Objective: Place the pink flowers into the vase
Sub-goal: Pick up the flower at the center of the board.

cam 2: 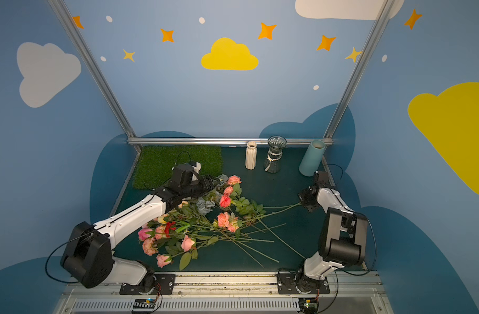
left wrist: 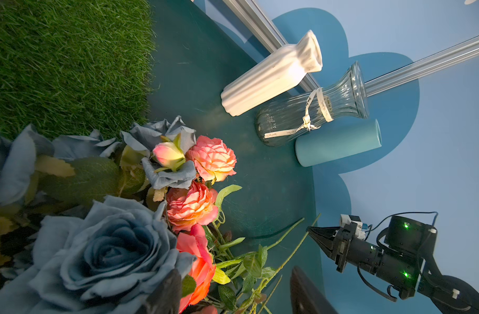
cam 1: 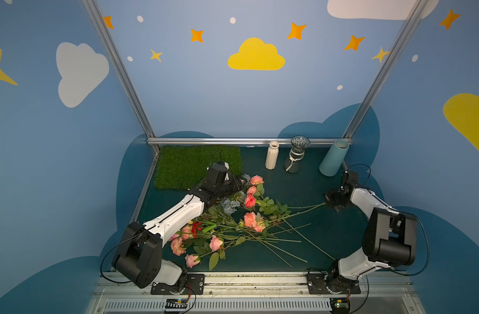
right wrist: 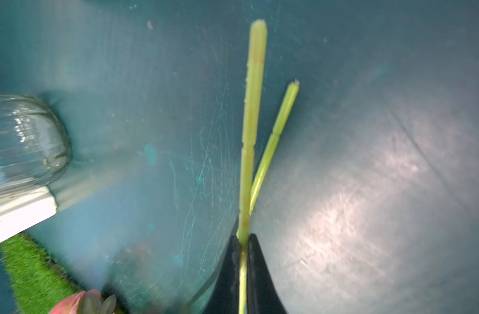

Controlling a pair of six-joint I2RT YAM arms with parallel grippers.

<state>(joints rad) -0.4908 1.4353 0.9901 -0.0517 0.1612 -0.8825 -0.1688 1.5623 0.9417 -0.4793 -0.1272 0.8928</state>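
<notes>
The pink flowers lay heaped on the dark green tabletop, tangled with grey-blue roses and well apart from the glass vase. They looked light and floppy-headed on thin, wiry stems, so a bare stem end seemed the safest hold. The right gripper was pinching one stem there, while the left gripper hung spread over the blooms.

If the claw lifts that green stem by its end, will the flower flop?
Probably it sags a bit: the stem is long and thin, and the right claw pinches it near its end. Its pink flowers lie tangled among other stems, so they may drag neighbours along.
</notes>
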